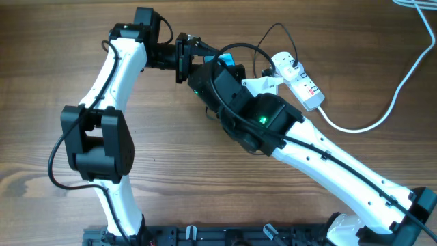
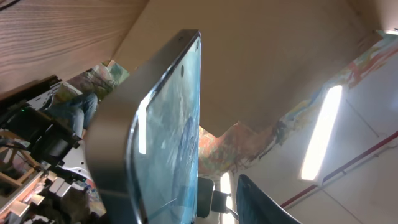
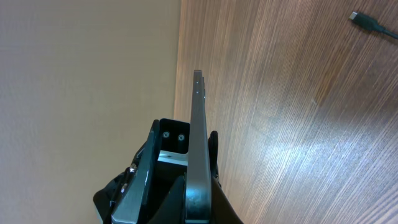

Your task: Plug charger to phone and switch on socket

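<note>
Right wrist — charger [image 3: 368, 22] tip on table [image 3: 298, 124], hidden overhead

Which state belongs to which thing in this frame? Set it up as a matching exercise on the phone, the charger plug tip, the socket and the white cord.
Things:
1. phone
2. charger plug tip
3. socket
4. white cord

States:
A. lying loose, plugged into nothing
B. white strip with red switch marks
C. held edge-on in the right end effector
D. curving away to the right edge of the overhead view

Pairs: 1-C, 2-A, 3-B, 4-D
</note>
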Controlling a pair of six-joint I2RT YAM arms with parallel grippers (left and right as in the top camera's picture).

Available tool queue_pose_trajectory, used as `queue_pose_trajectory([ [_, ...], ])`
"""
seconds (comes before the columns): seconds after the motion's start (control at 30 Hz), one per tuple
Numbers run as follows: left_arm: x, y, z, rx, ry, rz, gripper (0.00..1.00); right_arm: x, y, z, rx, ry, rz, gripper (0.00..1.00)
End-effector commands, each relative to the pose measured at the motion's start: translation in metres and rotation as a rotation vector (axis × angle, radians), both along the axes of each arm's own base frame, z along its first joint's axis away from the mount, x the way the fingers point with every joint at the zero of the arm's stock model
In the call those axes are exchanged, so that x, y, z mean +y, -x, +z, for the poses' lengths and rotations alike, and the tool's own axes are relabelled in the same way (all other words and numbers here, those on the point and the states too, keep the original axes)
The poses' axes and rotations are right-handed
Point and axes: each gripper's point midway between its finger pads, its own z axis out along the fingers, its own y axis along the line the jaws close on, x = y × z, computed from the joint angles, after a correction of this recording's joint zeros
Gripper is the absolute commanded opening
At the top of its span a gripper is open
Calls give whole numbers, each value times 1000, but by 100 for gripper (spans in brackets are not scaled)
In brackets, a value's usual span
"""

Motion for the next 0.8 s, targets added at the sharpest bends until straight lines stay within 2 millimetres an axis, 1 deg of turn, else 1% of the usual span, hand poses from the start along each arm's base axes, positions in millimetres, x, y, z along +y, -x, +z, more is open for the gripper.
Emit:
queue_pose_trajectory([
  [0.0,2,3,25,-51,40,-2,41,7,-5,3,-11,-22,-3,9],
  [0.13,2,3,25,-50,40,-2,33,8,-6,5,-17,-31,-2,10],
  [0.17,2,3,25,-50,40,-2,29,8,-6,5,-17,-30,-2,13],
  [0.23,2,3,25,-50,40,-2,18,9,-6,6,-20,-30,1,18],
  [0.33,2,3,25,-50,40,-2,13,11,-5,5,-15,-21,22,20],
  [0.4,2,3,25,-50,39,-2,8,12,-5,4,-13,-10,40,27],
  [0.43,2,3,25,-50,39,-2,4,13,-5,5,-20,7,56,34],
  [0.53,2,3,25,-50,40,-2,4,15,-9,12,-67,90,125,53],
  [0.6,2,3,25,-51,37,-1,4,12,-10,17,-93,132,151,66],
  [0.67,2,3,23,-53,25,1,4,6,-10,26,-119,173,168,71],
  [0.73,3,0,15,-66,-21,11,4,-6,-10,41,-155,222,197,74],
  [0.77,4,-3,9,-86,-53,21,4,-13,-9,50,-178,260,224,77],
])
